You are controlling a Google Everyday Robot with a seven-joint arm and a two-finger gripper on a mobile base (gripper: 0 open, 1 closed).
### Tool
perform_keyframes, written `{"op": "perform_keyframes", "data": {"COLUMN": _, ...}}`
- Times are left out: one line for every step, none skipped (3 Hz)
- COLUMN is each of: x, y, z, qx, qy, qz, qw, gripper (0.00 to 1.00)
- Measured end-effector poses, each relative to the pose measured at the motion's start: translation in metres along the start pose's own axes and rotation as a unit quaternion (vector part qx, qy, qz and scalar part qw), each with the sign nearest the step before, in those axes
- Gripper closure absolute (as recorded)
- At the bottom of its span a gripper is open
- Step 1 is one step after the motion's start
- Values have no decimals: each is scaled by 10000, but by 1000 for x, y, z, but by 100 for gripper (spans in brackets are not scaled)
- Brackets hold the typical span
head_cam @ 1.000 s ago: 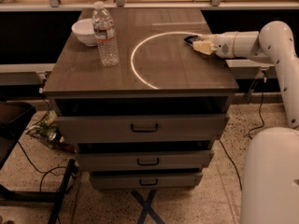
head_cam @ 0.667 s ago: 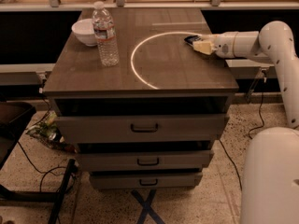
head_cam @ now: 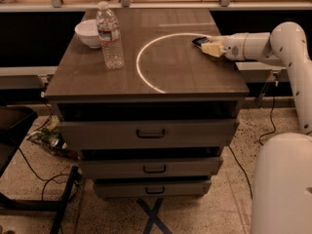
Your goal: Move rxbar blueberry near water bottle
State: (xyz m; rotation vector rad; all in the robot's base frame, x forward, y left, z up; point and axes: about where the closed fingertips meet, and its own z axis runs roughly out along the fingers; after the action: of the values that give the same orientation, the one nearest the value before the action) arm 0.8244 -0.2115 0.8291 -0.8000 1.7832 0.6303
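The water bottle [head_cam: 110, 36] stands upright on the left of the tabletop, clear and ribbed, with a white cap and a white-and-red label. The rxbar blueberry [head_cam: 199, 41] is a small dark flat bar near the table's right edge, partly covered by the gripper. My gripper [head_cam: 209, 47] reaches in from the right on the white arm [head_cam: 253, 45] and sits right at the bar, low over the tabletop. The bar is far to the right of the bottle.
A small white bowl [head_cam: 88, 32] sits just left of and behind the bottle. A bright ring of light [head_cam: 146, 69] lies on the wooden tabletop [head_cam: 161, 84]. Drawers [head_cam: 148, 133] sit below. The robot's white base [head_cam: 282, 184] is at the lower right.
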Motion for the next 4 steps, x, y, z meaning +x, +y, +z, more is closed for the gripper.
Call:
{"op": "perform_keyframes", "data": {"x": 0, "y": 0, "z": 0, "qx": 0, "qy": 0, "qz": 0, "qw": 10000, "gripper": 100}}
{"op": "perform_keyframes", "data": {"x": 0, "y": 0, "z": 0, "qx": 0, "qy": 1, "qz": -1, "qw": 10000, "gripper": 100}}
{"op": "perform_keyframes", "data": {"x": 0, "y": 0, "z": 0, "qx": -2, "qy": 2, "qz": -1, "qw": 10000, "gripper": 100}}
{"op": "perform_keyframes", "data": {"x": 0, "y": 0, "z": 0, "qx": -2, "qy": 2, "qz": -1, "qw": 10000, "gripper": 100}}
